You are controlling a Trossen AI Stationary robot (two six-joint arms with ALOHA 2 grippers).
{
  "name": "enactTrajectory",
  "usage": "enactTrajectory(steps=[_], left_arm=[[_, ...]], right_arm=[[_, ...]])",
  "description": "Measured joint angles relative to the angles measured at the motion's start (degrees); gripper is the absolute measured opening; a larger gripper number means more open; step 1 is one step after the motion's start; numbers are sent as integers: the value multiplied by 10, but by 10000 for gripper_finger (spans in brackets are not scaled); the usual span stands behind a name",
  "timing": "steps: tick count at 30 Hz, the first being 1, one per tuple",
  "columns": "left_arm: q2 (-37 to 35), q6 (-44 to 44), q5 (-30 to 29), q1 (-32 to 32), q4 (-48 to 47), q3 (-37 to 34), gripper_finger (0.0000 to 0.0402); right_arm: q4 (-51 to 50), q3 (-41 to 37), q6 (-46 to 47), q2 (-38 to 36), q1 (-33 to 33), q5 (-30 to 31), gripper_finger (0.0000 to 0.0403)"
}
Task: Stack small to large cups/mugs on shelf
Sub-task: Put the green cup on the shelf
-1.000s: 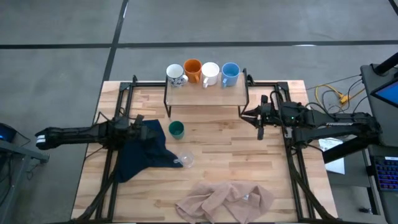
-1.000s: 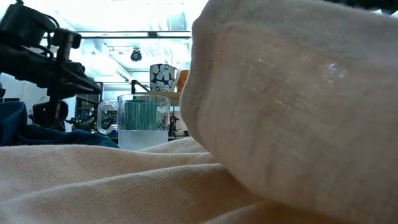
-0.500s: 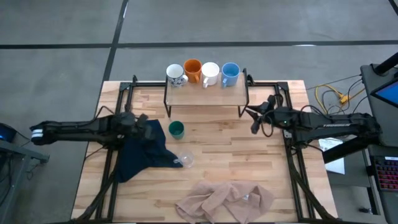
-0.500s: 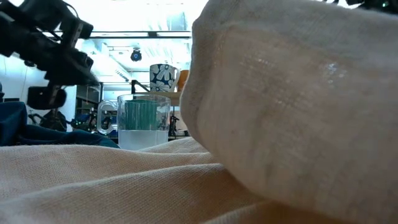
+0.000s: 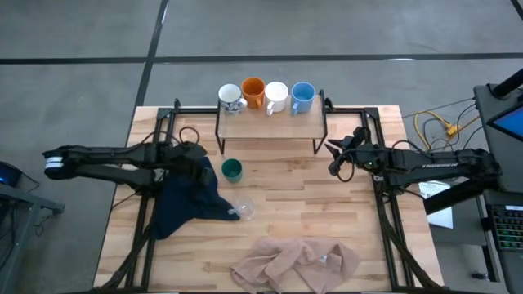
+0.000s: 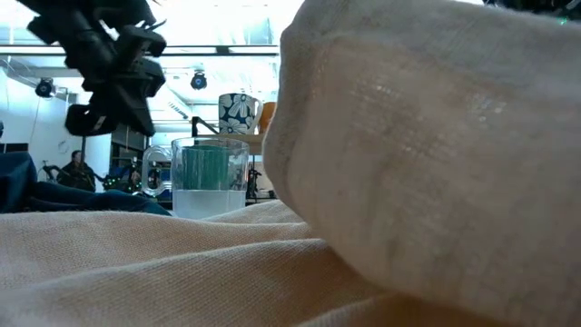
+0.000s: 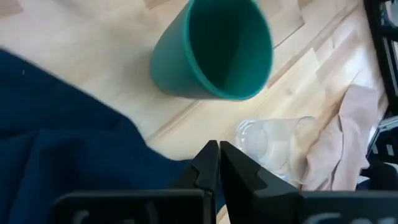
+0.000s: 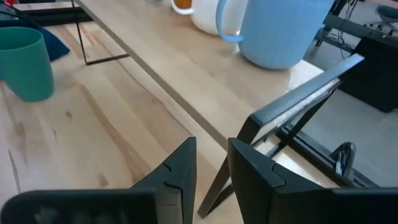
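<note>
Four mugs in a row on shelf (image 5: 270, 122): patterned (image 5: 230, 99), orange (image 5: 253, 92), white (image 5: 275, 96), blue (image 5: 302, 96). Green mug (image 5: 232, 170) on table in front of shelf, beside blue cloth (image 5: 186, 198); glass cup (image 5: 243, 209) upright nearer beige cloth (image 5: 296, 263). Left gripper (image 5: 198, 163) above blue cloth, next to green mug, fingers pressed together, empty. Right gripper (image 5: 333, 158) by shelf's right end, fingers slightly parted, holding nothing.

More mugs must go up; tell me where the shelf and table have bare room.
The shelf has bare board in front of its four mugs; the back edge is crowded. The tabletop is bare between the green mug and the right gripper. The blue cloth and beige cloth crowd the rest.
</note>
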Motion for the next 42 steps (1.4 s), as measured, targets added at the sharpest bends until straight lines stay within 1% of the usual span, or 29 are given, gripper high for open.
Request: enactTrajectory(steps=[7,9,14,19,21,23,25,28,30,35,37,39,42], left_arm=[[49,41,2,1,-36,53,0],[53,55,5,1,-42,65,0],[49,56,6,3,-61,96,0],[40,62,7,7,-67,109,0],[40,107,3,8,-69,110,0],[37,175,-17,7,-67,112,0],[25,247,-66,3,-68,107,0],[-5,323,-162,-5,-62,91,0],[-35,367,-190,-7,-31,76,0],[-128,428,-201,-9,53,18,0],[-161,471,-200,-9,93,-10,0],[-180,522,-191,-12,144,-35,0],[-182,557,-181,-23,190,-63,0]], right_arm=[[-1,-4,8,0,0,0,93],[-1,-4,8,0,0,0,95],[-2,-4,8,0,0,0,93],[-2,-4,8,0,0,-1,89],[-2,-5,8,0,0,-1,90],[-2,-5,8,0,0,-1,93],[-2,-5,8,0,0,-1,95],[-2,-5,11,0,0,-6,97],[-2,-5,12,0,0,-7,97],[-2,-5,20,0,0,-21,98],[-2,-5,23,0,0,-21,97],[-2,-5,26,0,0,-22,95],[-2,-5,34,0,0,-22,90]])
